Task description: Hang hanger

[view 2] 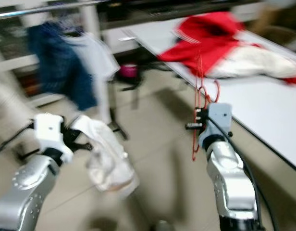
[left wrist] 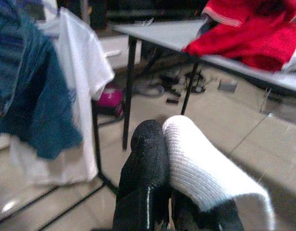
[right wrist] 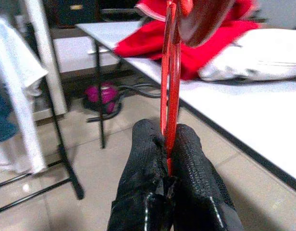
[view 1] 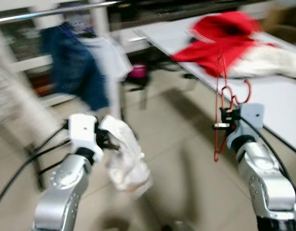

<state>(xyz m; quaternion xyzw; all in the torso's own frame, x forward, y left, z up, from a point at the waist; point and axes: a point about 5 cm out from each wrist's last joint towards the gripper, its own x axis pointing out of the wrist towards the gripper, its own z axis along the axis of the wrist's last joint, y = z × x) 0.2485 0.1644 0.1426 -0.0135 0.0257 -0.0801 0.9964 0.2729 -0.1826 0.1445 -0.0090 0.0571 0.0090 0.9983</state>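
My right gripper (view 1: 224,118) is shut on a thin red hanger (view 1: 218,103), which stands nearly upright beside the white table. In the right wrist view the red hanger (right wrist: 171,86) rises from between the two black fingers (right wrist: 145,159). My left gripper (view 1: 109,141) is shut on a white garment (view 1: 125,159) that droops below it over the floor. The white garment (left wrist: 205,171) lies against the black fingers (left wrist: 147,163) in the left wrist view. A clothes rail (view 1: 52,12) runs across the upper left, carrying a blue garment (view 1: 73,65) and a white shirt (view 1: 109,55).
A white table (view 1: 277,103) stands on the right with a red garment (view 1: 220,36) and a white garment (view 1: 268,60) heaped on it. A pink object (view 1: 137,72) lies on the tiled floor (view 1: 186,159) beyond the rack. The rack's black legs (left wrist: 97,144) stand close to my left gripper.
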